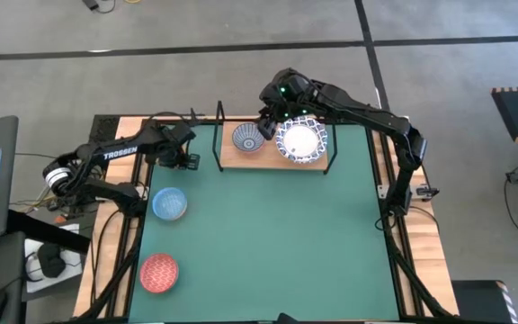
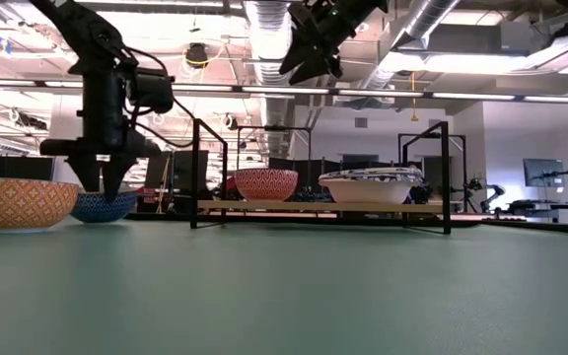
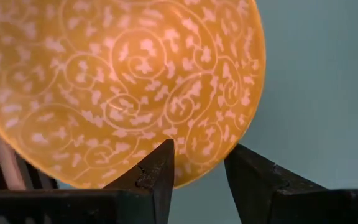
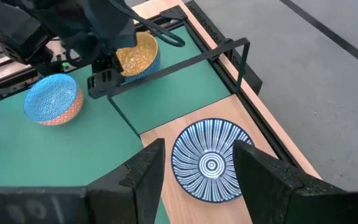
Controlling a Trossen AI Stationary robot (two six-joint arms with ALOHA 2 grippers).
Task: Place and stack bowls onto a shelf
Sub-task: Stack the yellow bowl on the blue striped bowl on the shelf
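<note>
- Two bowls sit on the shelf [image 1: 272,163] at the far edge of the green mat [image 1: 268,243]: a stack of large white bowls with blue rims [image 1: 301,141] on its right half and the dark striped bowl [image 1: 247,139] on its left half, the two just beside each other.
- One of my arms is much nearer the next bowl than the other: my left gripper [image 3: 197,168] hangs at the far left corner of the mat with the yellow bowl [image 3: 117,87] directly under it, its near rim lying in the gap between my fingers [image 3: 157,168]. The fingers stand narrowly apart and I cannot see them pressing the rim, so I judge nothing is gripped yet.
- Rightward is the way the carry runs, I judge: the shelf lies to the right of the yellow bowl, and the striped bowl is its closest landing spot.
- My right gripper [image 4: 194,168] hovers above the shelf's left half, fingers spread wide and empty, the striped bowl showing between them from above.
- Two small bowls wait on the mat's left side, nearer than my left gripper: the light blue bowl [image 1: 169,203] and, nearer still, the red bowl [image 1: 159,272].
</note>
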